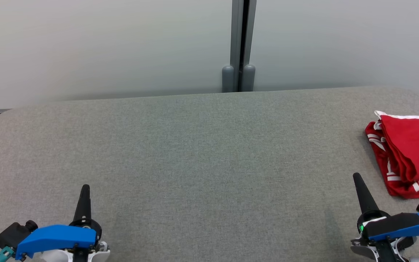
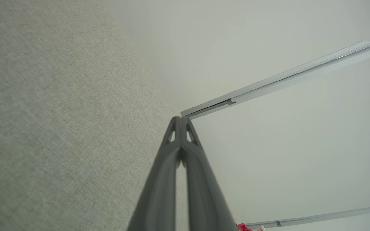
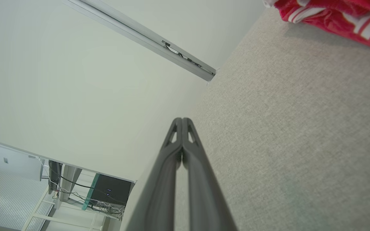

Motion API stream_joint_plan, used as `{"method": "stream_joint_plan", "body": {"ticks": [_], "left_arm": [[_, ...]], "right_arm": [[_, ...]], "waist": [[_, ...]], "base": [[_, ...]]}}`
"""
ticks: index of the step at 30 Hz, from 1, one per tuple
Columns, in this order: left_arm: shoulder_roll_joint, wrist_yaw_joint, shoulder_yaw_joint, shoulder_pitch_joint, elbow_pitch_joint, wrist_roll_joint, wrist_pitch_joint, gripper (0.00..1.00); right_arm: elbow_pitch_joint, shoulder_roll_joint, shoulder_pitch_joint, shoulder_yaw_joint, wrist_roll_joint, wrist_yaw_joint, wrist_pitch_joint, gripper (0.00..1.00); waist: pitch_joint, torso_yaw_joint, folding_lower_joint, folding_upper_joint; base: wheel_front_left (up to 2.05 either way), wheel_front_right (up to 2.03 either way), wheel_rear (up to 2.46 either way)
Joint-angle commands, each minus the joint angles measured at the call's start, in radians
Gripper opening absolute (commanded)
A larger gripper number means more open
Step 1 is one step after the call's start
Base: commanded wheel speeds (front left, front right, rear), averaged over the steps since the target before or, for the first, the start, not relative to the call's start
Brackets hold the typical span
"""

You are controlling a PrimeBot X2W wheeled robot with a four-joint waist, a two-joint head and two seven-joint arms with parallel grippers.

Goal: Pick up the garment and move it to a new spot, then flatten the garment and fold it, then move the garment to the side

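Left hand (image 1: 85,187) is fully closed: its two dark fingers are pressed together into one thin point, and it holds nothing. It is over the near left part of the desk (image 1: 202,153), with the fingers pointing toward the desk's far edge. The right hand (image 1: 356,176) is closed in the same way and is also empty. It is over the near right part of the desk.

The garment (image 1: 409,153) is red with white stripes and a white trim. It lies in a folded heap on the desk at its right end, and the edge of the head view cuts off part of it. A strip of bare desk shows between the garment and the right hand, so they do not touch.

In the right wrist view the closed fingers (image 3: 191,166) are in the air above the grey cloth of the desk. Behind the far edge of the desk are pale wall panels with a grey post (image 1: 239,43) between them.
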Motion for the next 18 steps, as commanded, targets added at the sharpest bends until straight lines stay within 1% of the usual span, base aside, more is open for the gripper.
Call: {"method": "stream_joint_plan", "body": {"ticks": [1,18], "left_arm": [[0.001,-0.005,0.015,-0.025,-0.014,-0.024,0.008,0.00],[-0.016,-0.015,0.049,-0.032,-0.028,-0.146,0.050,0.00]], "right_arm": [[-0.014,-0.004,-0.014,-0.003,0.034,0.000,0.004,0.00],[-0.016,-0.004,-0.015,-0.008,0.195,0.001,0.021,0.00]], "waist": [[0.000,0.001,0.0000,0.0000],[-0.004,0.006,0.0000,0.0000]], "base": [[0.00,0.00,0.00],[0.00,0.00,0.00]]}}
